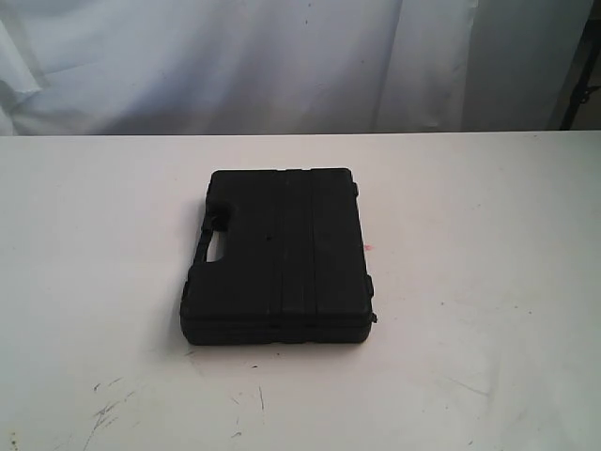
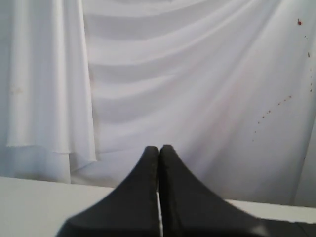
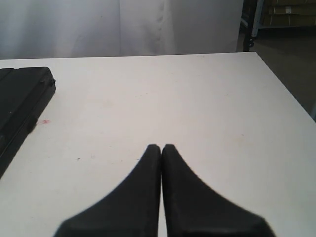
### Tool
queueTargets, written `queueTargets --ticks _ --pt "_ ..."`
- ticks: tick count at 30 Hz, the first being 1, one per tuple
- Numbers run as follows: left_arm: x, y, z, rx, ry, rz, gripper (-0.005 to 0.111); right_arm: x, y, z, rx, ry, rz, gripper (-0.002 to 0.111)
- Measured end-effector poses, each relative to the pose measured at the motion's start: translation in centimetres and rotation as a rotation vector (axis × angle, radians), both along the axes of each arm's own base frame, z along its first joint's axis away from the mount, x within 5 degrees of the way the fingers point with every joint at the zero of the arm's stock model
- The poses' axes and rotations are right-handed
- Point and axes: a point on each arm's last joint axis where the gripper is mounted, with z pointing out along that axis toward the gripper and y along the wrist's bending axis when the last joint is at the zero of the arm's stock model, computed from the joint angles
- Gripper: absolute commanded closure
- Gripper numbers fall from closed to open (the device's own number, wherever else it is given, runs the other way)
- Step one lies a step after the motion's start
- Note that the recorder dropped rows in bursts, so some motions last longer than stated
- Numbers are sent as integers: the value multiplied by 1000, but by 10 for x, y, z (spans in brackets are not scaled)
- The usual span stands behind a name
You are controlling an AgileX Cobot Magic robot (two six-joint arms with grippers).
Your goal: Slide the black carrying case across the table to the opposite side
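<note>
**Operator:** Where is the case (image 1: pixel 279 254)?

**Technician:** Flat on the table (image 1: pixel 488 310), about mid-surface, untouched. Lying flat, it should slide rather than tip.

**Operator:** End effector status?

**Technician:** Left end effector (image 2: pixel 159 148): fingers pressed together, empty, facing the curtain (image 2: pixel 197 74), with the case's edge at the lower right of its view. Right end effector (image 3: pixel 161 147): likewise closed and empty, well apart from the case, off the edge opposite its handle (image 1: pixel 218 246). Closed fingers probably serve as a blunt pusher.

one black case (image 1: pixel 278 254), one white table (image 1: pixel 488 319), one red dot (image 1: pixel 368 247), two sets of jaws.
</note>
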Motion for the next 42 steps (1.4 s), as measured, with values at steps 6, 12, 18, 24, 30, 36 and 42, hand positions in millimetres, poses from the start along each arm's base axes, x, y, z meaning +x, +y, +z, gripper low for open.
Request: queueTargets --ticks 6,12,18,24,30,36,42 --pt "8 0 57 -6 10 -5 107 0 0 0 0 0 0 108" --pt "43 0 113 -20 155 -18 107 0 0 0 0 0 0 108" --pt "85 -1 141 -30 367 -34 107 0 0 0 0 0 0 108" --pt "123 -2 144 -36 637 -52 107 0 0 0 0 0 0 108" --pt "158 -6 123 -75 911 -102 107 0 0 0 0 0 0 108" --pt "181 -9 109 -89 953 -142 107 0 0 0 0 0 0 108" --pt "183 -20 114 -218 915 -234 107 0 0 0 0 0 0 108"
